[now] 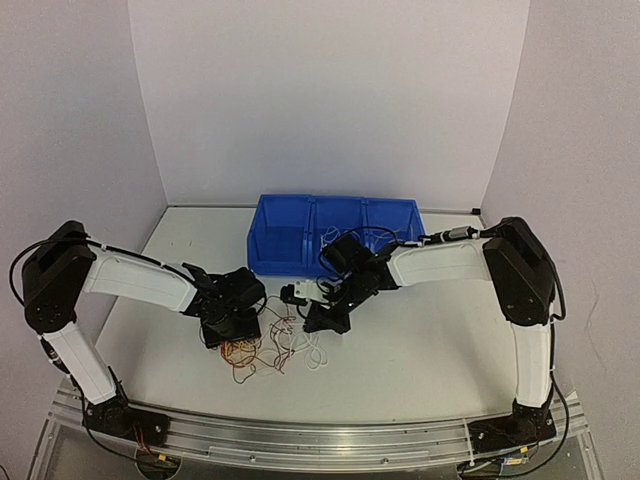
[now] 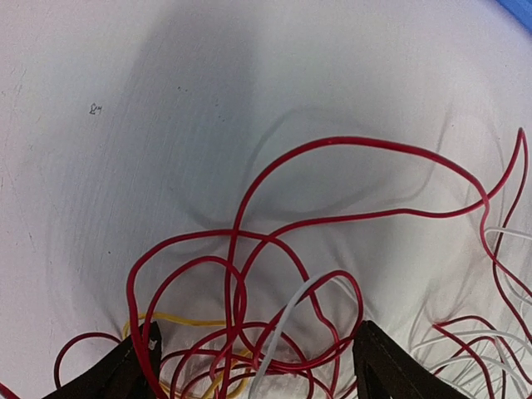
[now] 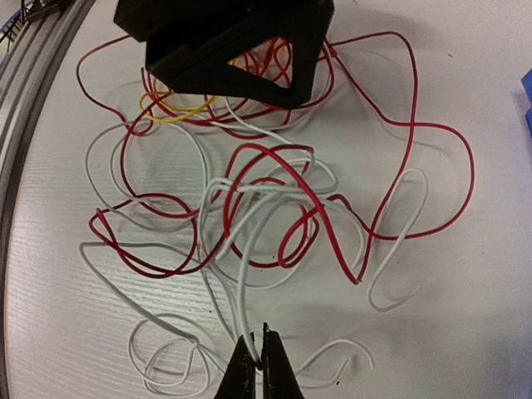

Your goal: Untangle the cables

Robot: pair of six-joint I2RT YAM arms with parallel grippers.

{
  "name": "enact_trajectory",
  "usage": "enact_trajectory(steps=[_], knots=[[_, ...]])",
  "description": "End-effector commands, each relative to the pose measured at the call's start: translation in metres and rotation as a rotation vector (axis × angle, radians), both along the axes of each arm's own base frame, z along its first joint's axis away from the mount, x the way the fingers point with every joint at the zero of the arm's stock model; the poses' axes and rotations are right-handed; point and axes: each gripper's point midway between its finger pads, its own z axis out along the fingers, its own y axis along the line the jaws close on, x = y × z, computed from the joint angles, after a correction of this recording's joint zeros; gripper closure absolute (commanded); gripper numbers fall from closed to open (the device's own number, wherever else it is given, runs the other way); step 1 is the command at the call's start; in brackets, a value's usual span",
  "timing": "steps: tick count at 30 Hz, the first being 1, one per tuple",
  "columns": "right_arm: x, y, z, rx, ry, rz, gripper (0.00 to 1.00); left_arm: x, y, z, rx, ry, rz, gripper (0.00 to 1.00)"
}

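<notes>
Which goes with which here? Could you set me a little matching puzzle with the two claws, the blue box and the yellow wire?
1 left gripper
2 right gripper
3 blue bin
4 yellow wire

A pinched shut on a white wire
B far side of the table, behind the tangle
C open over red loops
D partly under a black gripper

Pairs: 1-C, 2-A, 3-B, 4-D

The table (image 1: 420, 350) is taken in whole from high behind its near edge, facing forward and down. The cables (image 1: 272, 345) (image 2: 249, 316) (image 3: 266, 216) are shared by all views, seen close from each wrist, from opposite sides.
</notes>
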Motion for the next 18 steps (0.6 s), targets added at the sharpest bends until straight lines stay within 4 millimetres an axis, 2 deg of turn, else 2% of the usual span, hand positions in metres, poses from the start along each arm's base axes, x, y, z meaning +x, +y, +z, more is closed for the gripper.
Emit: enact_trajectory(steps=[1, 3, 4, 6, 9, 11, 14, 15, 18], knots=[[-0.013, 0.014, 0.031, 0.143, 0.071, -0.009, 1.00, 0.002, -0.012, -0.010, -0.030, 0.021, 0.007, 0.24], [-0.012, 0.013, 0.038, 0.173, 0.079, -0.061, 1.00, 0.002, -0.012, -0.011, -0.029, 0.024, 0.009, 0.25], [-0.004, 0.013, 0.041, 0.184, 0.060, -0.110, 1.00, 0.002, -0.012, -0.012, -0.029, 0.026, 0.011, 0.26], [0.021, 0.010, 0.047, 0.194, 0.016, -0.292, 1.00, 0.001, -0.010, -0.012, -0.024, 0.029, 0.023, 0.28], [0.068, -0.018, 0.064, 0.194, -0.138, -0.616, 1.00, -0.002, -0.004, -0.012, -0.018, 0.028, 0.047, 0.31], [0.093, -0.052, 0.084, 0.198, -0.247, -0.849, 1.00, -0.005, 0.002, -0.013, -0.015, 0.026, 0.066, 0.37], [0.112, -0.107, 0.117, 0.190, -0.423, -1.112, 1.00, -0.009, 0.012, -0.016, 0.000, 0.030, 0.100, 0.49], [0.115, -0.129, 0.131, 0.184, -0.500, -1.195, 1.00, -0.010, 0.015, -0.017, 0.003, 0.032, 0.112, 0.52], [0.117, -0.178, 0.166, 0.164, -0.661, -1.343, 1.00, -0.015, 0.023, -0.022, 0.017, 0.048, 0.137, 0.70]])
